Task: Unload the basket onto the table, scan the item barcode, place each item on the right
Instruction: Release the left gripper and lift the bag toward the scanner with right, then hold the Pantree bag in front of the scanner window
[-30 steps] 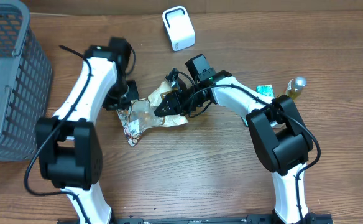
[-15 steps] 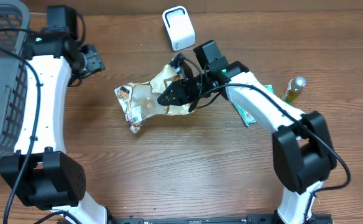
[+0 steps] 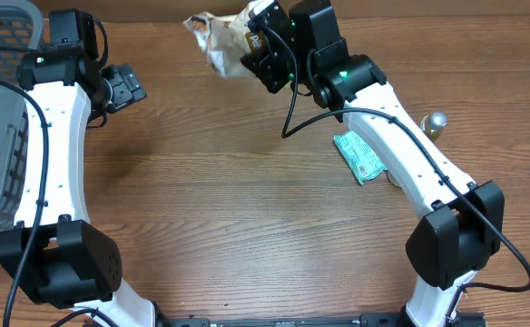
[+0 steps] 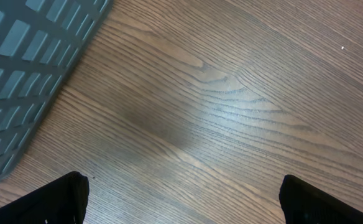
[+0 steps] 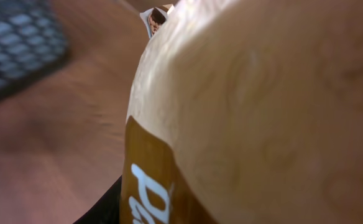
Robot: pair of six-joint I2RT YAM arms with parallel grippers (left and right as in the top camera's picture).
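Note:
The item is a crinkled tan and brown snack bag (image 3: 215,36), held up over the table's far edge. My right gripper (image 3: 258,53) is shut on its right end. In the right wrist view the bag (image 5: 243,112) fills the right part of the frame, blurred, with white lettering on a brown band; one dark fingertip (image 5: 102,208) shows beside it. No barcode shows in any view. My left gripper (image 3: 124,86) stands open and empty at the upper left, apart from the bag. In the left wrist view its fingers (image 4: 63,199) frame bare wood.
A grey mesh basket (image 3: 2,136) stands at the left edge, its wall (image 4: 20,56) close to my left gripper. A green packet (image 3: 358,156) lies right of centre under the right arm, and a small bottle (image 3: 433,124) stands further right.
My left gripper let go of the bag, opened wide and drew back to the left by the basket. My right arm carried the bag up and toward the far edge.

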